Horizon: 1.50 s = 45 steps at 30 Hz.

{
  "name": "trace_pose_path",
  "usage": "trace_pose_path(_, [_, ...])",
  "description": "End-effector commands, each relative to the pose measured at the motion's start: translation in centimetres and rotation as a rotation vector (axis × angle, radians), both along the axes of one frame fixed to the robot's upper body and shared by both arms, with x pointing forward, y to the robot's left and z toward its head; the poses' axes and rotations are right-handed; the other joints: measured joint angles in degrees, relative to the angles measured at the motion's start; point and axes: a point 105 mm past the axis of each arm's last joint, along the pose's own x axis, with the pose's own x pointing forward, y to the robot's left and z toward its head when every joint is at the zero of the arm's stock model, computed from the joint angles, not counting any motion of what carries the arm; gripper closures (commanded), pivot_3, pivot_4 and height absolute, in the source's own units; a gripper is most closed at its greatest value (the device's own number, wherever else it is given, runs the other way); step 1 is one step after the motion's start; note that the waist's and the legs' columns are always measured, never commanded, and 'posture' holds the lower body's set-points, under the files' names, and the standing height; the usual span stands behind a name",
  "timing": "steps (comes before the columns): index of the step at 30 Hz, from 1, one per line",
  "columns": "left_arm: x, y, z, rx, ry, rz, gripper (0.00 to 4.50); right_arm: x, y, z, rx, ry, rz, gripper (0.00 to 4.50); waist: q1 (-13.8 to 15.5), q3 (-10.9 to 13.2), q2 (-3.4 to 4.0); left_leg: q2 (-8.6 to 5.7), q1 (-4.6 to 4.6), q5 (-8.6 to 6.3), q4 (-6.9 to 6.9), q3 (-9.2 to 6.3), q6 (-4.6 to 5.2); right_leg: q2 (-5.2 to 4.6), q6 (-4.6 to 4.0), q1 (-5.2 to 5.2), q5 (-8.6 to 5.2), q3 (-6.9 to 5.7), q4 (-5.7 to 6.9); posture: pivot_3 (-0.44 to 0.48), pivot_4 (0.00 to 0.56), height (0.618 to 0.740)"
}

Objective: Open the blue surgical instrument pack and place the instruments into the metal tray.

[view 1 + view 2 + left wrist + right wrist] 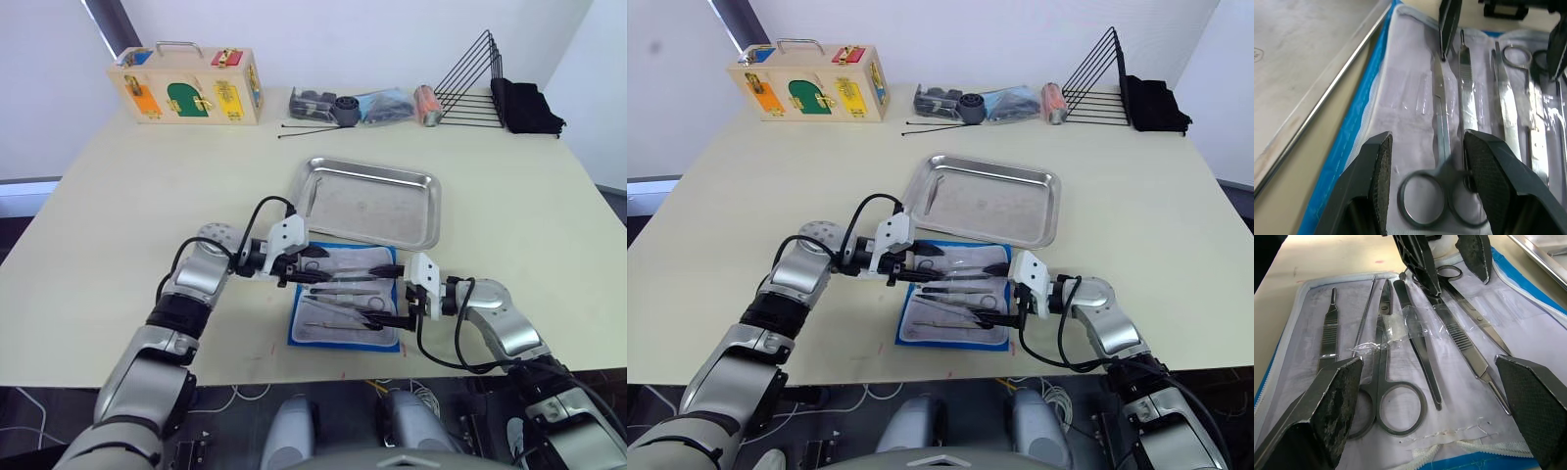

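The blue surgical instrument pack [296,335] lies unfolded on the table just in front of the metal tray [377,211], with its pale lining [1459,396] facing up. Several silver instruments [343,294] lie side by side on the lining, among them ring-handled scissors [1441,122] and forceps [1462,340]. My left gripper [1427,142] hovers open over the pack's end nearest the tray, its fingers either side of the scissors' handles. My right gripper [1430,367] stands wide open over the pack's right end, holding nothing. The tray holds one slim silver instrument.
Along the table's far edge stand a wooden latch box [186,86], a heap of dark small items [362,106], a black wire rack [470,83] and a black cloth [529,108]. Thin black rods [309,129] lie behind the tray.
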Motion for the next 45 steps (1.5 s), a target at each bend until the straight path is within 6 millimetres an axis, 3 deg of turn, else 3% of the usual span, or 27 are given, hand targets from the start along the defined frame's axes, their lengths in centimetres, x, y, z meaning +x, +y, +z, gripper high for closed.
trace_pose_path(1, [0.3,0.9,-0.4,0.073,-0.026,0.008,2.0,-1.2,-1.7,-4.8,-0.133,0.154,-0.056,0.0,0.01,0.0,0.0,0.0,0.0,0.0,0.0,0.0,0.0,0.0,0.0,0.0,0.0,0.0,0.0,0.0,0.15,0.74])
trace_pose_path(5, [0.2,0.9,-0.7,0.088,-0.022,-0.002,2.0,-1.2,-1.7,-4.7,-0.133,0.153,-0.056,0.0,0.02,-0.01,-0.01,0.0,0.0,0.0,0.0,0.0,0.0,0.0,0.0,0.0,0.0,0.0,0.0,0.0,0.15,0.74])
trace_pose_path(8, [0.5,0.9,-0.8,0.091,-0.023,0.014,2.83,-1.2,-1.7,-4.7,-0.134,0.153,-0.056,0.0,0.02,-0.01,-0.01,0.0,0.0,0.0,0.0,0.0,0.0,0.0,0.0,0.0,0.0,0.0,0.0,0.0,0.15,0.74])
trace_pose_path(11, [0.6,0.9,-0.9,0.103,-0.023,0.013,4.38,-1.2,-1.7,-4.7,-0.134,0.153,-0.054,0.0,0.03,-0.01,0.0,0.0,0.0,0.0,0.0,0.01,0.0,0.0,0.0,0.01,0.0,0.0,0.0,0.0,0.15,0.74])
trace_pose_path(12, [0.6,0.9,-0.9,0.105,-0.022,0.015,4.46,-1.2,-1.6,-4.7,-0.133,0.154,-0.054,0.0,0.04,-0.02,-0.01,0.0,0.0,0.0,0.0,0.01,0.0,0.0,0.0,0.01,0.0,0.0,0.0,0.0,0.15,0.74])
trace_pose_path(24, [0.3,0.5,-0.5,0.097,0.012,0.004,4.46,-1.1,-1.4,-4.7,-0.13,0.154,-0.054,0.0,0.01,-0.02,-0.01,0.0,0.01,0.0,0.0,0.01,0.0,0.0,0.0,0.01,0.0,0.0,0.0,0.0,0.15,0.74])
trace_pose_path(45, [0.6,-0.8,3.8,0.204,-0.008,-0.02,4.46,-1.0,-1.2,-4.9,-0.126,0.157,-0.056,0.0,-0.07,0.03,-0.06,0.0,-0.02,0.0,0.0,-0.01,0.0,0.02,0.0,-0.01,0.0,0.01,0.0,0.0,0.15,0.74])
